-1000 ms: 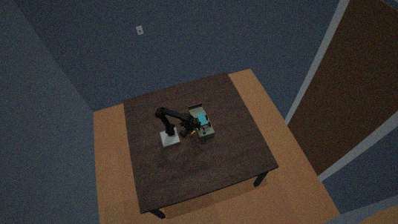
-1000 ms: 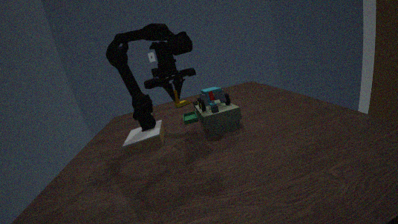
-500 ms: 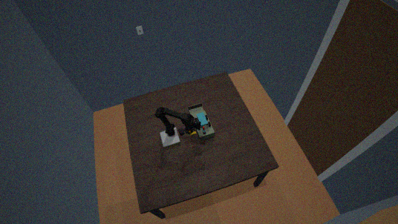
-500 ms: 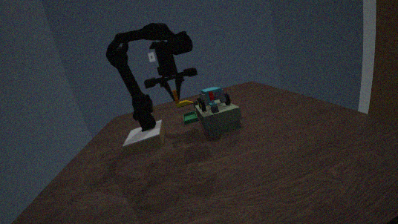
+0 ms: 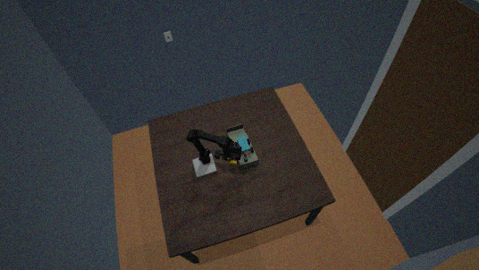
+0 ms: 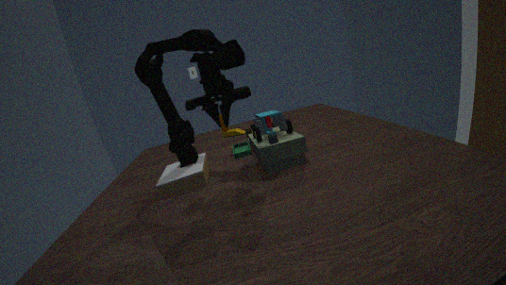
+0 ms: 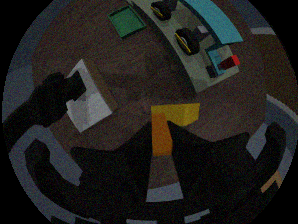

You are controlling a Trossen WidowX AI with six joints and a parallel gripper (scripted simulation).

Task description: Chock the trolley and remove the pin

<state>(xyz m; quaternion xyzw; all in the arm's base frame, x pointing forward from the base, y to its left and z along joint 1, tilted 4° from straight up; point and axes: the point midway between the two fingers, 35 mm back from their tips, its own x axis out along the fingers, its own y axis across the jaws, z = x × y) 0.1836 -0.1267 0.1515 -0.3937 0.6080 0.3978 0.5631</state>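
Note:
My gripper (image 6: pixel 223 125) (image 7: pixel 158 125) is shut on the orange handle (image 7: pixel 161 142) of the yellow chock (image 5: pixel 232 162) (image 6: pixel 233 132) (image 7: pixel 186 114). The chock hangs in the air beside the ramp's pin end, apart from the wheels. Its black rubber base cannot be made out. The trolley (image 5: pixel 242 143) (image 6: pixel 270 113) (image 7: pixel 220 22), with a light blue top, stands on the grey-green ramp (image 6: pixel 283 154) (image 7: pixel 201 84). Two black wheels (image 7: pixel 187 41) (image 7: pixel 161 10) show on its near side. The red-headed stop pin (image 5: pixel 245 154) (image 6: pixel 268 121) (image 7: pixel 230 62) stands at the trolley's end. The green tray (image 6: pixel 242 154) (image 7: pixel 126 22) is empty.
The arm's white base block (image 5: pixel 199 169) (image 6: pixel 177 175) (image 7: pixel 95 114) stands on the dark wooden table (image 5: pixel 201 215) (image 6: pixel 359 212). The tray lies beside the ramp, on the arm's side. The ramp's side wall is close to the held chock.

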